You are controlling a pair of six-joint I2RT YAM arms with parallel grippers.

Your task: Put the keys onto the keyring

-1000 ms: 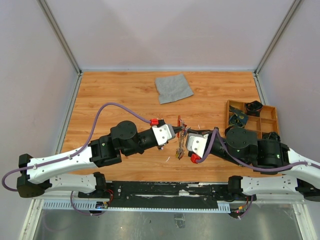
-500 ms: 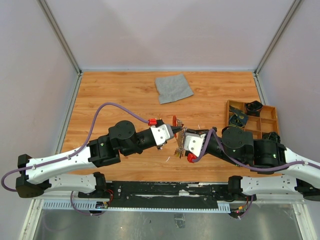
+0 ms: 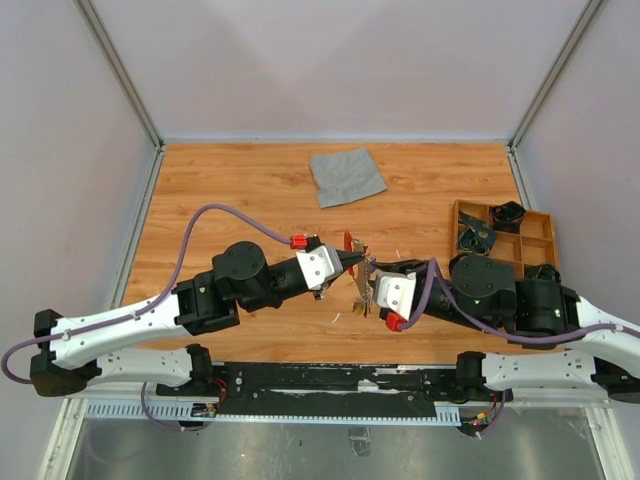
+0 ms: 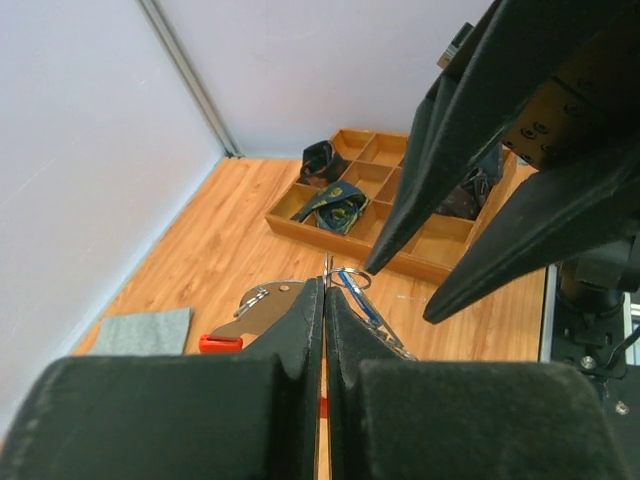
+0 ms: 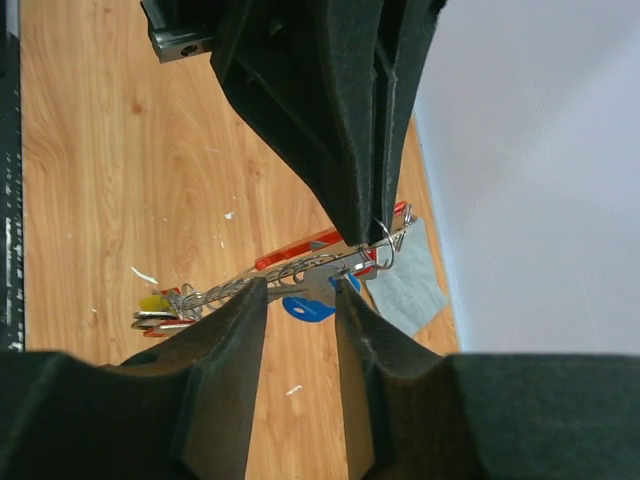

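Over table [image 3: 250,195], right jaws newly parted, left jaws pinching keyring [image 3: 349,241]

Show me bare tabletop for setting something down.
Bare: the far-left wooden tabletop beside the grey cloth square, and the strip between that cloth and the brown compartment tray. Crowded: near middle, where left gripper and right gripper meet at the red clip keyring.

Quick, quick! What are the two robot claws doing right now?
Left gripper: shut, pinching the keyring by its thin metal ring.
Right gripper: open, gripping nothing.
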